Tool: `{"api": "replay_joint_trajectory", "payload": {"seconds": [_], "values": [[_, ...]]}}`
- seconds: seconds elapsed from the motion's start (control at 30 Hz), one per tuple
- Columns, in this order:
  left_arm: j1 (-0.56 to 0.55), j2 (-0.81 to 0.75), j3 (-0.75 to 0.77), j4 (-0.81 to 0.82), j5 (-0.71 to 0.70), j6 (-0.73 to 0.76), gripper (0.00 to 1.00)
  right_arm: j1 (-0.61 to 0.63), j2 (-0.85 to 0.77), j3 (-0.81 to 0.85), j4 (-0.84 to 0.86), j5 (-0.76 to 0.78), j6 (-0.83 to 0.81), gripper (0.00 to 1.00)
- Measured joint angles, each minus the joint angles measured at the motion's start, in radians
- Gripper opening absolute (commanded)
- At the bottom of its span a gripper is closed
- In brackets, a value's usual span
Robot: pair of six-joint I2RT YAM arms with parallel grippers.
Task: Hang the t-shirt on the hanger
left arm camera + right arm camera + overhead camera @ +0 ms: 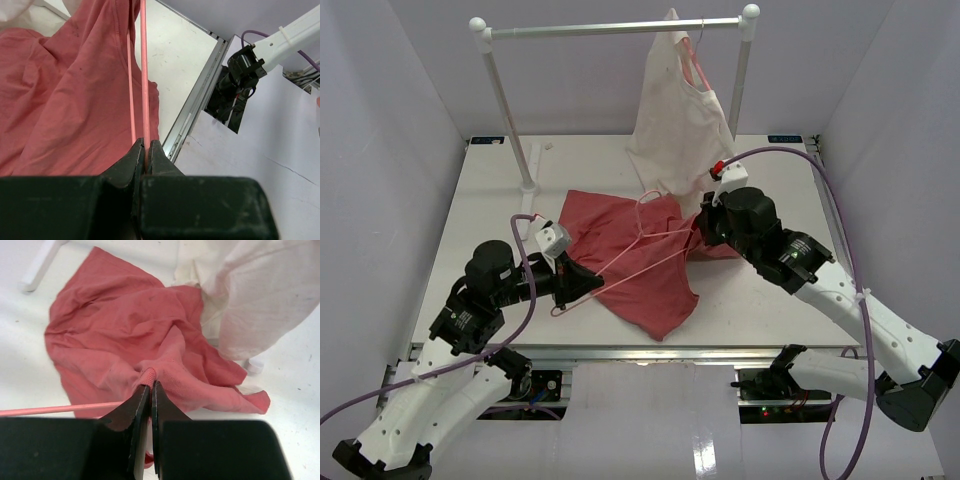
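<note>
The salmon t-shirt lies crumpled on the middle of the table; it also shows in the left wrist view and the right wrist view. The pink wire hanger is held in the air over it, hook toward the back. My left gripper is shut on the hanger's left corner, where two wires run out of the jaws. My right gripper is shut on a ribbed edge of the t-shirt, lifted high above the table. A hanger wire passes to its left.
A cream garment hangs on another pink hanger from the white rail at the back, its hem reaching the table beside the t-shirt. The rail's post stands back left. The table's near edge is close to my left gripper.
</note>
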Motion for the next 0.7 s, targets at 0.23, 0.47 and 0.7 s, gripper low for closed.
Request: {"api": "replay_joint_trajectory", "payload": {"seconds": [0.23, 0.47, 0.7], "values": [[0.000, 0.001, -0.029, 0.066, 0.048, 0.040, 0.00, 0.000, -0.017, 0.092, -0.050, -0.163, -0.046, 0.08], [0.000, 0.036, -0.071, 0.200, 0.067, 0.036, 0.00, 0.008, -0.014, 0.151, -0.070, -0.292, -0.053, 0.08], [0.000, 0.101, -0.096, 0.307, 0.070, -0.011, 0.00, 0.013, -0.017, 0.149, -0.056, -0.373, -0.032, 0.08]]}}
